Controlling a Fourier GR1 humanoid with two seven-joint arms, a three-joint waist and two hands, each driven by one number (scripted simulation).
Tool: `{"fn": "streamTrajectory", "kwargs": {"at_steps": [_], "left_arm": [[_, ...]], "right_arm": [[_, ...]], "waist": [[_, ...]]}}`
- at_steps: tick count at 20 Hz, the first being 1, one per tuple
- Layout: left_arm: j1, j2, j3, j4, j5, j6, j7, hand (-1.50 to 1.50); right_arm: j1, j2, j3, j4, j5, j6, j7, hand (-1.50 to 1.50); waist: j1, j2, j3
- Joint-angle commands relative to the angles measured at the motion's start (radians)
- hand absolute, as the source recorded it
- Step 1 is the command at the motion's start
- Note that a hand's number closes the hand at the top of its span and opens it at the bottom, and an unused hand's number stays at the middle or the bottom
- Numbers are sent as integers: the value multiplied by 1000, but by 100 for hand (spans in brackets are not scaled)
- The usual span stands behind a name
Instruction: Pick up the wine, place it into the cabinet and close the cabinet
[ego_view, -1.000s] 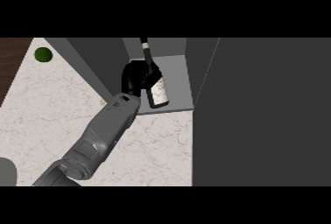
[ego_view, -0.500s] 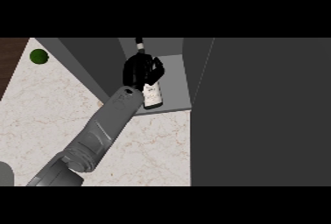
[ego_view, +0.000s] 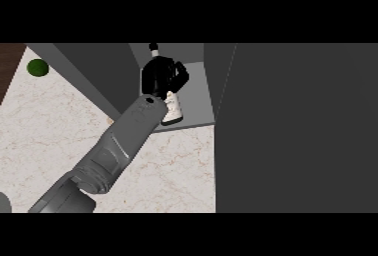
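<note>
The wine bottle (ego_view: 173, 108) is dark with a white label and stands tilted inside the open grey cabinet (ego_view: 193, 121), its neck pointing towards the back. My left hand (ego_view: 164, 76) is curled round the bottle's body and hides most of it; only the label end and the cap show. The grey forearm reaches up from the lower left into the cabinet opening. The cabinet's door (ego_view: 295, 130) stands open as a broad dark panel on the right. My right hand does not show.
A small green round fruit (ego_view: 38, 67) lies on the marble counter (ego_view: 44, 130) at the far left. The cabinet's left wall (ego_view: 96, 75) runs beside my forearm. A grey shape (ego_view: 3, 202) peeks in at the lower left corner.
My left hand has carried the bottle a little left and deeper into the cabinet, and the bottle now stands less tilted.
</note>
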Motion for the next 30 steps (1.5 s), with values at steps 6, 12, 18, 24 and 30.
{"fn": "streamTrajectory", "kwargs": {"at_steps": [6,12,18,24,30], "left_arm": [[-1,0,-81,55,-63,98,124,150],[-6,0,-113,75,-96,116,161,-150],[-15,0,-132,86,-117,87,226,-150],[41,0,-99,6,-88,119,182,-150],[36,0,-35,-82,-27,91,81,-150]], "right_arm": [[11,-19,-12,-58,-73,2,25,-150],[32,-14,-3,-23,-63,29,-13,-150],[13,-20,-10,-26,-81,3,8,-150],[13,-15,16,-82,-86,-23,34,-150],[34,-31,18,-113,-104,-40,66,-150]], "waist": [[-3,5,0],[-8,7,1],[5,8,-1],[18,4,-3],[30,0,-4]]}}
